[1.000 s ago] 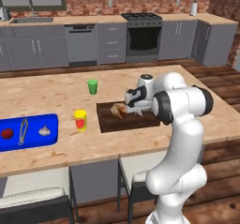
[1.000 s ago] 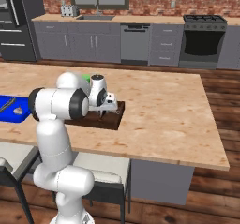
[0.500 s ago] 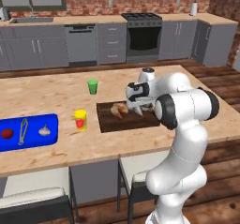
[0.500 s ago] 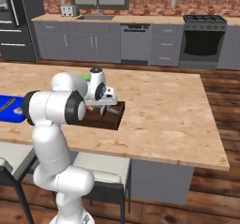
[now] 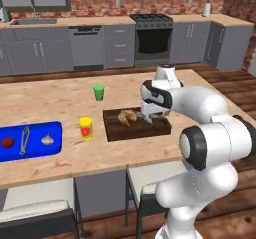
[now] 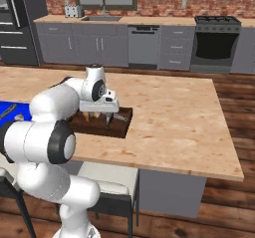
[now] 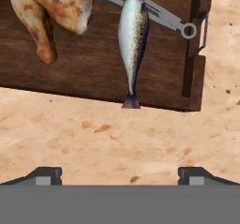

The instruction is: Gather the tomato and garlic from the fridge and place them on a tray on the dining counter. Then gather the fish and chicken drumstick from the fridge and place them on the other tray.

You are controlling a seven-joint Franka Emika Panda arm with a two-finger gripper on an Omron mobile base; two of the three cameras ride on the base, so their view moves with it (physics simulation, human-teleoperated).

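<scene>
A silvery fish [image 7: 132, 31] and a browned chicken drumstick [image 7: 51, 7] lie side by side on the dark wooden tray [image 7: 93, 70], with metal tongs [image 7: 164, 14] under the fish. My gripper [image 7: 120, 176] is open, pulled back over the counter just off the tray's edge, with nothing between its fingers. In the left base view the gripper [image 5: 152, 115] hangs over the wooden tray [image 5: 125, 131], to the right of the drumstick [image 5: 127, 117]. The tomato [image 5: 7, 142] and the garlic [image 5: 47, 139] rest on the blue tray [image 5: 55, 148] at the counter's left.
A green cup [image 5: 99, 92] and a yellow bottle [image 5: 86, 128] stand left of the wooden tray. Grey tongs [image 5: 25, 139] lie in the blue tray. Stools sit under the counter's near edge. From the right base view, bare counter stretches to the right of the wooden tray [image 6: 118, 130].
The jaws have spread open and the fish has been let go onto the wooden tray. The hand has drawn back a little from it.
</scene>
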